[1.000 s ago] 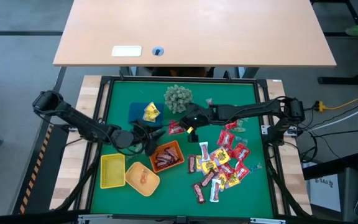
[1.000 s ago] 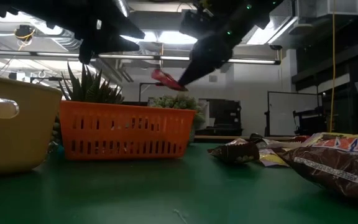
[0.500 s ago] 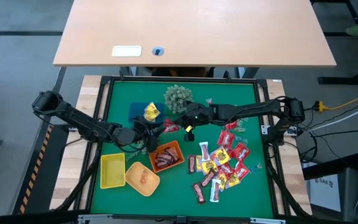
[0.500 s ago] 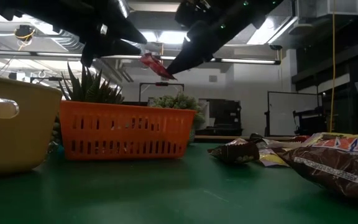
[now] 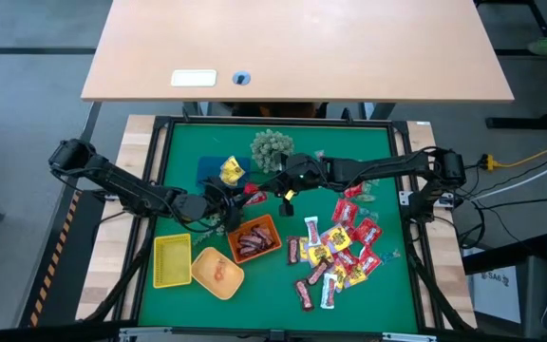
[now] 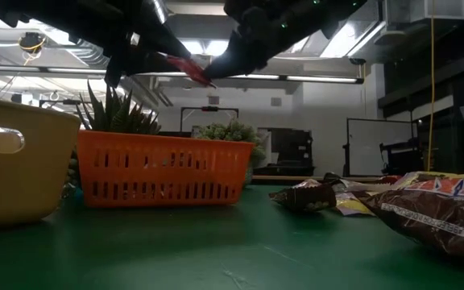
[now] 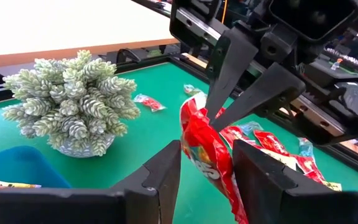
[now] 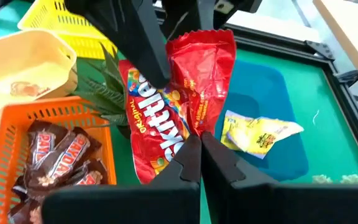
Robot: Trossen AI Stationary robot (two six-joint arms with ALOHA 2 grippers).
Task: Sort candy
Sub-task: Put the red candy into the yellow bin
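Right wrist view, right pincer (image 8: pixel 196 144) pinched on crinkly red packet (image 8: pixel 185 93), left pincer (image 7: pixel 207 165) open around it

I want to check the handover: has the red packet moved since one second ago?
Yes. In the high view the red packet, pinched by the right gripper, has shifted left, away from the candy pile, toward the left gripper.

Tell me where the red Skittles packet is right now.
In the high view the red Skittles packet is in the air near the table's middle, above the orange tray, pinched by the right end effector, with the left end effector's open fingers on either side of it.
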